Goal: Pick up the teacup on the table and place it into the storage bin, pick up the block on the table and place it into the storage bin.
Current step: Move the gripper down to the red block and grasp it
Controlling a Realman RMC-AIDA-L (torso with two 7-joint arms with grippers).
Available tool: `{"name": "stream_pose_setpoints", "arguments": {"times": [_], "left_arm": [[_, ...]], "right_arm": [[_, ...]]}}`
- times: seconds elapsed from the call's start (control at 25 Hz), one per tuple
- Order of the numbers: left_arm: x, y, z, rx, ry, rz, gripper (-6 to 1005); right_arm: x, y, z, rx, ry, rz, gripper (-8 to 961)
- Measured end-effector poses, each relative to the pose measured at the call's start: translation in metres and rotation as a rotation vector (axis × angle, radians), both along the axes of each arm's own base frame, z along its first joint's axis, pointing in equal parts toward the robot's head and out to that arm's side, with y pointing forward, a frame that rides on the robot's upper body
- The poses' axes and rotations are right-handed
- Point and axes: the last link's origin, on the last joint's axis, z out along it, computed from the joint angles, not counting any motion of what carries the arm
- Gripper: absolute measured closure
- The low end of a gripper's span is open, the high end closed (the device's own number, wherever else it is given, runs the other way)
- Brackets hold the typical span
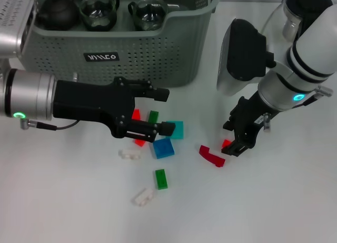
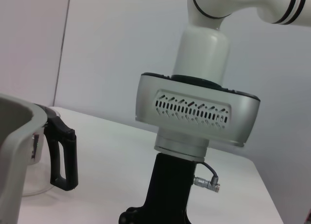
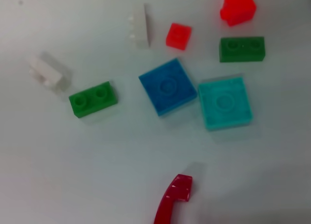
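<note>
The grey-green storage bin stands at the back, and two glass teacups rest inside it. No teacup shows on the table. Loose blocks lie on the white table: blue, teal, green, and a dark red curved piece. My left gripper hangs open over the red and green blocks in front of the bin. My right gripper is low at the right, with a small red block against it.
A dark teapot also sits in the bin. A glass carafe with a black handle stands at the back right beside the bin rim. Two white blocks lie toward the front. Bare table lies in front.
</note>
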Motion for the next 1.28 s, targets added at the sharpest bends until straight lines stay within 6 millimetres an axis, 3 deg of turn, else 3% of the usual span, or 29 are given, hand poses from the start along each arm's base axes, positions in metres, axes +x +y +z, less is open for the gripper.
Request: {"name": "stream_pose_setpoints", "arguments": {"times": [0.32,0.48,1.28], "left_arm": [[-0.0003,0.0001,0.0,0.004,0.002,0.0,197],[-0.0001,0.0005,0.0,0.005,0.003,-0.001,197],[-0.002,0.0009,-0.0013,0.015,0.008,0.008,200]], "right_arm": [[-0.0011,-0.0016,-0.0023,-0.003,0.003,-0.002,329],[-0.0009,-0.0019,-0.0026,-0.004,0.0,-0.002,423],[-0.0044,-0.0053,-0.0077,-0.011,-0.025,0.009,545]]}}
